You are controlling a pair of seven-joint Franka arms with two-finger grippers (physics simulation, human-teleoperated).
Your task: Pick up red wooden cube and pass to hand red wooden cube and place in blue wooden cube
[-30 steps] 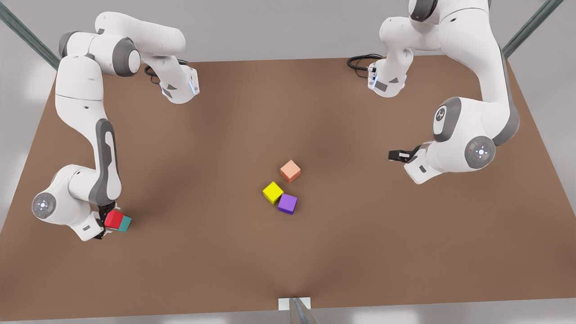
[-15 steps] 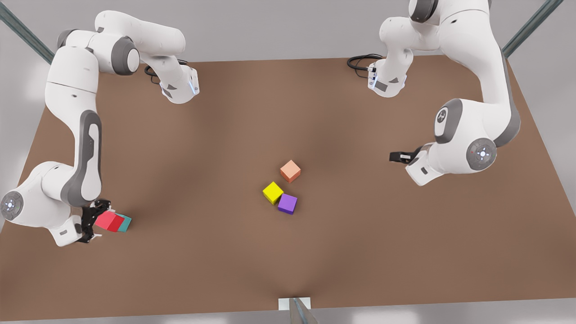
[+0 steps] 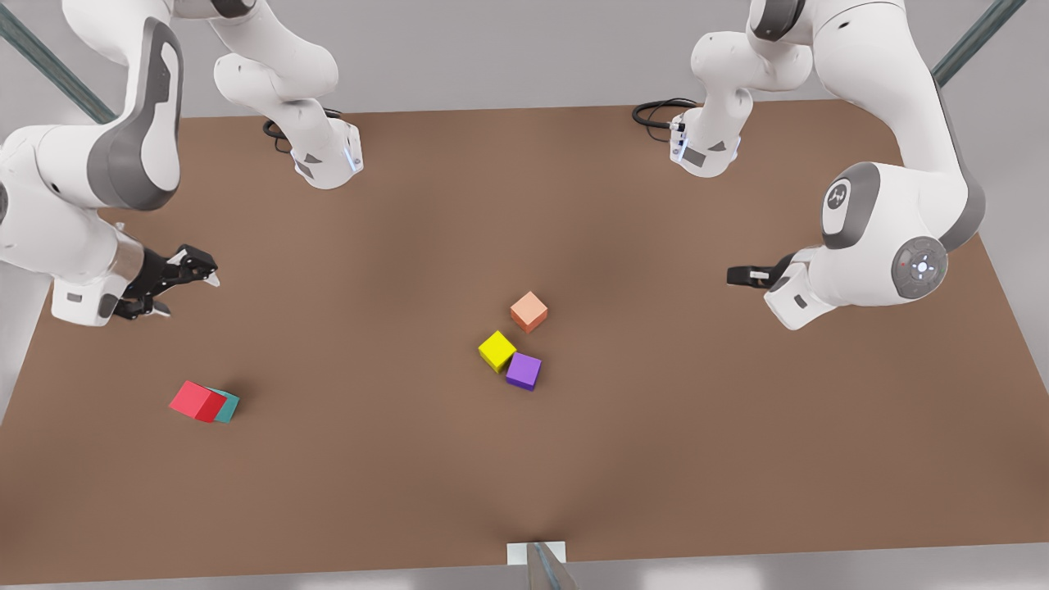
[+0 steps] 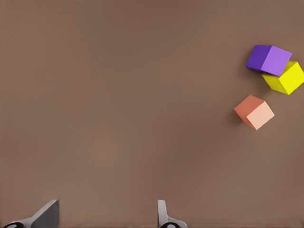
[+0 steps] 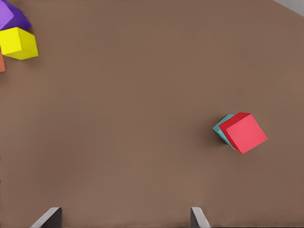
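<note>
Yellow cube (image 3: 497, 351), purple cube (image 3: 524, 370), salmon cube (image 3: 529, 311) clustered mid-table. Right gripper (image 3: 176, 283), wide, had released red cube (image 3: 197, 401) onto teal cube (image 3: 227, 406), retreated toward 12 o'clock. Left gripper (image 3: 740, 276) waited, wide.

The brown bench (image 3: 672, 459) carries five small cubes. Near its left edge as the front view has it, towards the near side, sits the blue wooden cube (image 3: 228, 406), with the red wooden cube (image 3: 197, 401) resting tilted on top of it and overhanging it. Well apart from that pair, around the middle of the bench, lie three more: a salmon cube (image 3: 529, 311) standing alone, and nearer the front edge a yellow cube (image 3: 497, 351) with a purple cube (image 3: 524, 371) touching it. Two white arm bases (image 3: 326, 160) are bolted along the far edge, each with a black cable beside it.
</note>
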